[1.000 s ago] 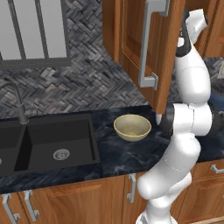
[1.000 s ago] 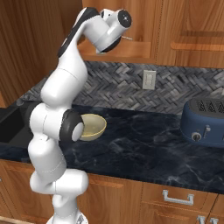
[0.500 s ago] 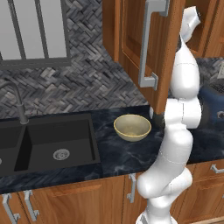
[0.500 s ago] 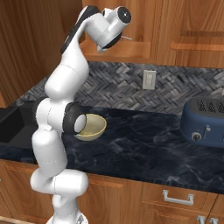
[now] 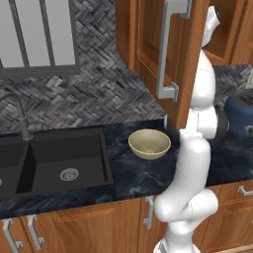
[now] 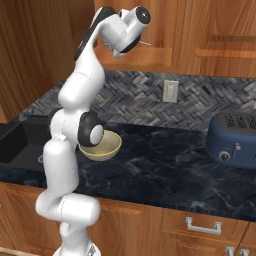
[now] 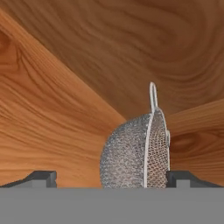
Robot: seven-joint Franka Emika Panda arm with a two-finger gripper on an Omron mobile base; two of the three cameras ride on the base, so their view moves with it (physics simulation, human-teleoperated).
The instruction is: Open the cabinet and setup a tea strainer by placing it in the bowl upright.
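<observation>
The tea strainer (image 7: 133,153), a silver mesh basket with a wire loop on its rim, lies on its side on the wooden shelf inside the cabinet. My gripper (image 7: 113,179) is open around it. One fingertip (image 7: 183,178) is close to its rim and the other (image 7: 41,178) stands well clear. The cabinet's door (image 5: 148,54) with its long silver handle (image 5: 170,49) hangs open. My wrist (image 6: 127,27) reaches up into the cabinet behind that door. The pale yellow bowl (image 5: 149,144) sits empty on the dark counter below, and the arm's elbow partly covers the bowl (image 6: 107,148) in the right base view.
A black sink (image 5: 54,165) with a faucet (image 5: 20,116) lies left of the bowl. A blue toaster (image 6: 235,140) stands at the right on the dark marble counter (image 6: 165,170). A wall outlet (image 6: 170,91) is on the tiled backsplash. The open door hangs just above the bowl.
The arm has straightened and its elbow has moved forward, while the hand moved a little deeper into the cabinet. The gripper has stayed open; the bowl has not moved.
</observation>
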